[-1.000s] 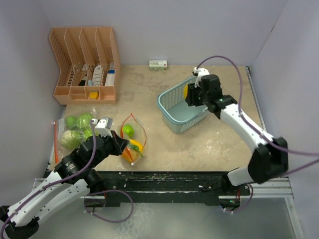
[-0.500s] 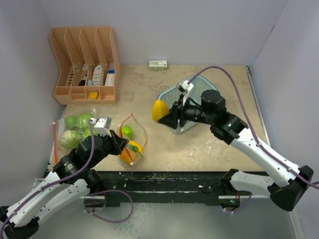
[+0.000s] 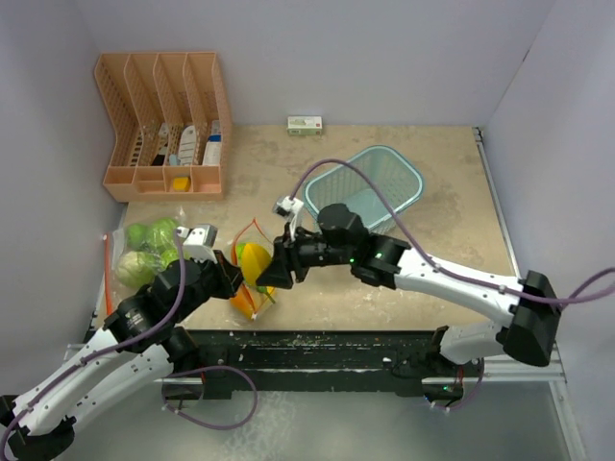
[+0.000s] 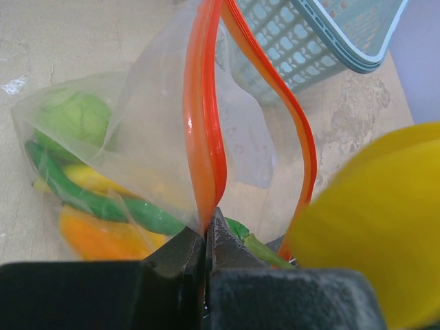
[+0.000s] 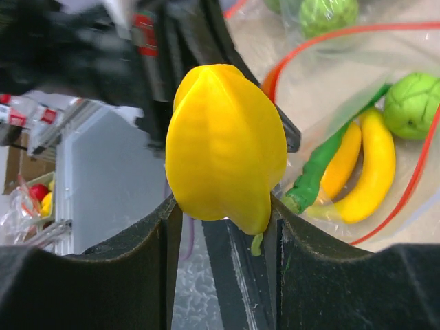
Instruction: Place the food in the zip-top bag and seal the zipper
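The left end effector (image 4: pixel 206 230) is pinched tight on the orange zipper edge (image 4: pixel 205 103) of the zip-top bag (image 4: pixel 151 144). That holds one side up, so the mouth gapes wide just in front of it. The right end effector (image 5: pixel 223 220) is squeezed around a yellow fruit (image 5: pixel 223 137) and holds it at that open mouth, probably so it can drop in beside the green chili (image 5: pixel 323 161), the long yellow fruit (image 5: pixel 377 168) and the small green ball (image 5: pixel 412 103) lying in the bag below it.
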Robot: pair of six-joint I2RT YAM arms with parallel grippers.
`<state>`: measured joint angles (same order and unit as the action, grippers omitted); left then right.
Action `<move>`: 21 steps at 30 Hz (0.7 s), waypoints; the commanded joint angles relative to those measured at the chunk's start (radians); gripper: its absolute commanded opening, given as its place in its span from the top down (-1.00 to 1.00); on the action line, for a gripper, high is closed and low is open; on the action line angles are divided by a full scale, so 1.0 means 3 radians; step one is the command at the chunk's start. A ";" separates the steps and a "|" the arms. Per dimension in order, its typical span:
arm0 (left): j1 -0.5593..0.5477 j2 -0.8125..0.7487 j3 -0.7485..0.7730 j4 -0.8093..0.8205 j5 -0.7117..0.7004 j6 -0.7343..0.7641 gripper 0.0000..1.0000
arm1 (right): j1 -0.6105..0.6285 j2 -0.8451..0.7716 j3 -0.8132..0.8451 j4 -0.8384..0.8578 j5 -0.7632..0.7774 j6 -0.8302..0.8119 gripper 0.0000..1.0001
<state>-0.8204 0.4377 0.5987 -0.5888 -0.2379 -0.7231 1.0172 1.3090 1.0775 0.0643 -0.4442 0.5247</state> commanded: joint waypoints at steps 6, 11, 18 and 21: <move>-0.0006 -0.0057 0.0148 0.0099 0.0040 -0.0044 1.00 | 0.0147 0.0646 0.0284 -0.0240 0.1163 0.0102 -0.34; -0.0006 -0.0148 0.0165 -0.0025 0.0015 -0.0057 1.00 | 0.0147 0.0478 0.0334 -0.0398 0.1657 0.0074 -1.00; -0.0006 -0.0215 0.0167 -0.0061 -0.0035 -0.0064 1.00 | 0.0162 0.0118 0.0384 -0.0550 0.1754 0.0007 -0.99; -0.0006 -0.0190 0.0176 -0.0030 -0.0027 -0.0062 1.00 | 0.0160 0.0083 0.0411 -0.0797 0.1820 0.0055 -0.99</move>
<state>-0.8204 0.3794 0.6041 -0.6270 -0.2390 -0.7238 1.0615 1.3636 1.1557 -0.0929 0.0414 0.5426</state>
